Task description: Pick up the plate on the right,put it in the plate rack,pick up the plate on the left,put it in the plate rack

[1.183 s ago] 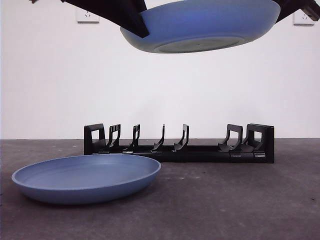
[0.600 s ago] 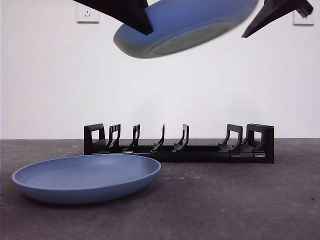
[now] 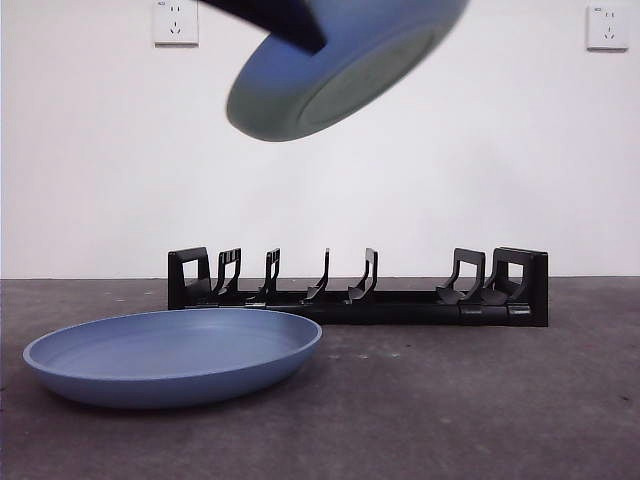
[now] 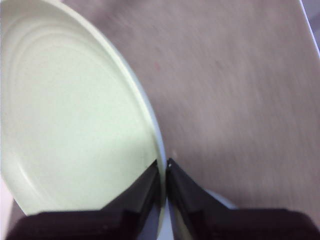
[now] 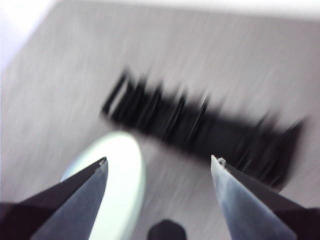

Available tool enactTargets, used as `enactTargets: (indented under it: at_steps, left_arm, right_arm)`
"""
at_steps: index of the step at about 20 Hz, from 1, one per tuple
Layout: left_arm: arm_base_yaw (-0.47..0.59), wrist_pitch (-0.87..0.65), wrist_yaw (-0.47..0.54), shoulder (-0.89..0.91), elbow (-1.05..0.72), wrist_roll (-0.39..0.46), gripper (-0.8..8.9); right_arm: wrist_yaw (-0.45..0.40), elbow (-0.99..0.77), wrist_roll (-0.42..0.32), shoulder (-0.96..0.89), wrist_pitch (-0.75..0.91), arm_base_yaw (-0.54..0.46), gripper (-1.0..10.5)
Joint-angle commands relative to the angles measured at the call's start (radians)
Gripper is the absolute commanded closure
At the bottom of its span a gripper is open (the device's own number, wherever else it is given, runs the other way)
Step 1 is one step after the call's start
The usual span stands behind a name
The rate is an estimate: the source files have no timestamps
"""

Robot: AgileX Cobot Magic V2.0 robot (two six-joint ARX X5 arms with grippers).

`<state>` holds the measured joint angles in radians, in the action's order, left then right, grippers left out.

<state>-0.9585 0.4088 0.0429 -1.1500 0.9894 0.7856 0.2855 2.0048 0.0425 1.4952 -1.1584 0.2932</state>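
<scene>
A blue plate [image 3: 340, 75] hangs high above the table, tilted steeply with its underside toward the camera. My left gripper [image 3: 290, 25] is shut on its upper left rim. In the left wrist view the jaws [image 4: 164, 162] pinch the rim of the pale-looking plate [image 4: 70, 115]. A second blue plate [image 3: 175, 355] lies flat on the table at the front left. Behind it stands the black plate rack [image 3: 360, 295], holding nothing. My right gripper [image 5: 161, 161] is open and out of the front view. Its blurred view shows the rack [image 5: 200, 125] and a pale plate [image 5: 120, 180] below.
The dark grey table [image 3: 480, 400] stretches bare to the right of the lying plate. A white wall with two sockets [image 3: 175, 22] [image 3: 607, 27] stands behind the rack.
The right gripper let go of the held plate's right rim and left the front view at the upper right. The plate, held by the left gripper alone, has tilted much more steeply.
</scene>
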Motion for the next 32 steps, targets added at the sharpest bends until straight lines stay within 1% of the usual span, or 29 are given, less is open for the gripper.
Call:
enactTargets:
  at_steps: [1, 3, 6, 11, 13, 15, 18, 20, 29, 32]
  left_arm:
    - [0.087, -0.136, -0.086, 0.002, 0.002, -0.247, 8.21]
    - [0.175, -0.239, -0.18, 0.002, 0.002, -0.366, 8.21]
    - [0.299, -0.362, -0.297, -0.005, 0.002, -0.507, 8.21]
    - [0.402, -0.457, -0.403, -0.042, 0.002, -0.628, 8.21]
    - [0.435, -0.5, -0.443, -0.075, 0.002, -0.677, 8.21]
    - [0.455, -0.534, -0.446, -0.11, 0.002, -0.712, 8.21]
    - [0.48, -0.576, -0.461, -0.167, 0.002, -0.759, 8.21]
    - [0.499, -0.604, -0.469, -0.211, 0.002, -0.768, 8.21]
    - [0.566, -0.64, -0.47, -0.381, 0.002, -0.763, 8.21]
    - [0.568, -0.661, -0.496, -0.435, 0.002, -0.759, 8.21]
  right_arm:
    - [-0.054, 0.067, 0.013, -0.039, -0.01, 0.0, 6.0]
    - [-0.058, 0.089, 0.01, -0.073, -0.045, 0.0, 6.0]
    - [-0.058, 0.089, -0.006, -0.109, -0.13, 0.0, 6.0]
    - [-0.045, 0.086, -0.027, -0.112, -0.219, 0.003, 6.0]
    - [-0.01, 0.073, -0.022, -0.113, -0.219, 0.012, 6.0]
    - [0.026, 0.066, -0.016, -0.113, -0.219, 0.025, 6.0]
    - [0.029, 0.058, -0.008, -0.113, -0.219, 0.037, 6.0]
    - [0.029, 0.051, -0.005, -0.113, -0.219, 0.043, 6.0]
    - [0.029, 0.035, 0.006, -0.113, -0.22, 0.043, 6.0]
    - [0.029, 0.035, 0.006, -0.112, -0.22, 0.043, 6.0]
